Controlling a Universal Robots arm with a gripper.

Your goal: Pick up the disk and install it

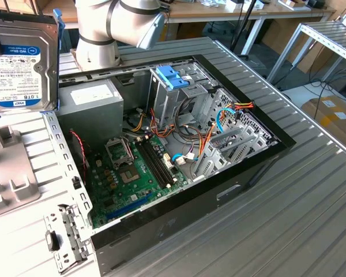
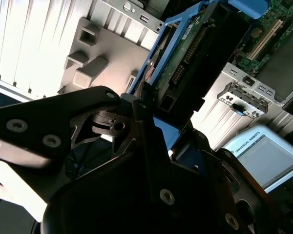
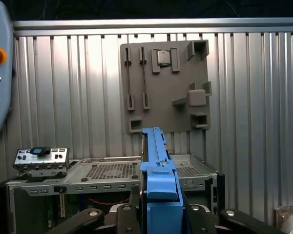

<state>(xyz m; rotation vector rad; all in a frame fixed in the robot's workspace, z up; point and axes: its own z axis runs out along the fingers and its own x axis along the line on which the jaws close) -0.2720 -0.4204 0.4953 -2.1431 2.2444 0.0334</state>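
**Fingers (image 3: 135, 214) pinching the disk (image 1: 20, 57)**

The gripper (image 3: 158, 207) clamps the disk edge-on, one finger on each side. The disk hangs clear of the table (image 1: 311, 190), above the side where the grey jig plate (image 1: 23, 173) lies, beside the open case (image 1: 219, 196).

Judgement: rigid, fairly dense, shock-sensitive, with a bare circuit board (image 2: 185, 48) on one face. The blue carrier (image 3: 158, 170) is smooth plastic and may slip. Best hold is on the carrier rails, off the board.
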